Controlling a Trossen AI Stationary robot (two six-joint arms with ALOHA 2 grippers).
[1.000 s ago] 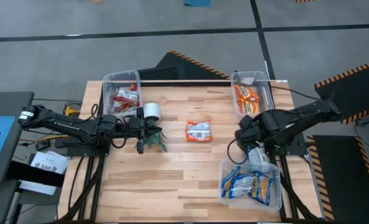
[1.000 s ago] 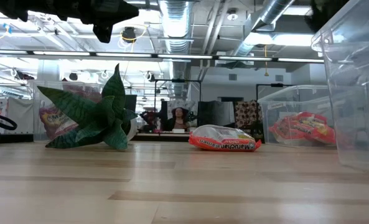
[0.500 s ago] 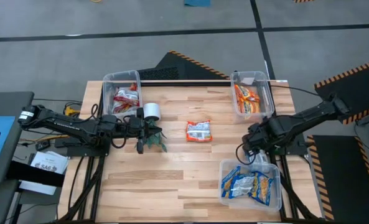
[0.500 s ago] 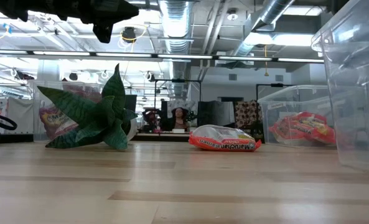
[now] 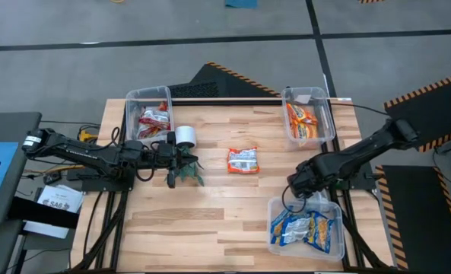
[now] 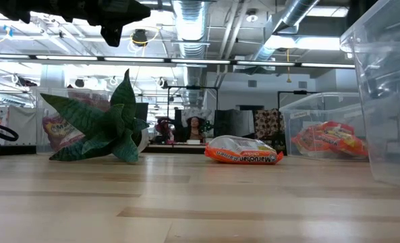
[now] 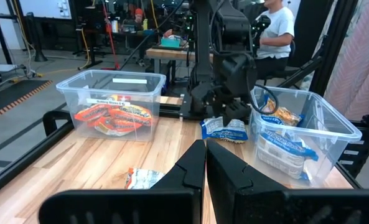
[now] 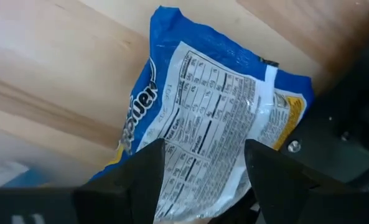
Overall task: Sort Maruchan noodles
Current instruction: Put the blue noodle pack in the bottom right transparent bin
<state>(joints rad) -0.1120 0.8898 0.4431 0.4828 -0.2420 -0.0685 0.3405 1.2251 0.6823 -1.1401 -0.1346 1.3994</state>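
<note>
Wooden tabletop (image 5: 233, 205) filling the middle of the high view, grey floor around it; workshop ceiling and racks beyond in the low view, much of it blurred. Three clear bins at the corners: far-left bin (image 5: 132, 103) with red-and-white packets (image 5: 154, 122), partly masked by the left arm; far-right bin (image 5: 322, 114) with orange packets (image 5: 302, 122); near-right bin (image 5: 274, 242) with blue and yellow packets (image 5: 307, 228), contents crumpled and hard to count. Potted plant (image 5: 187, 169) tipped on its side beside the far-left bin, white pot nearly hidden in the low view behind its leaves. Lone red-and-white packet (image 5: 242, 160) flat at mid-tabletop, apart from every bin. Left pincer (image 5: 171, 161) hanging over the plant, fingers (image 7: 193, 168) pressed together, empty. Right pincer (image 5: 302, 189) just beside the near-right bin's far rim, part open and lowering over a blue-and-white packet (image 8: 203, 143); packet barely discernible from above under the dark wrist, its nutrition panel plain in the right wrist view, lower edge cut off by the fingers (image 8: 140, 174). Right pincer out of the low view altogether.
</note>
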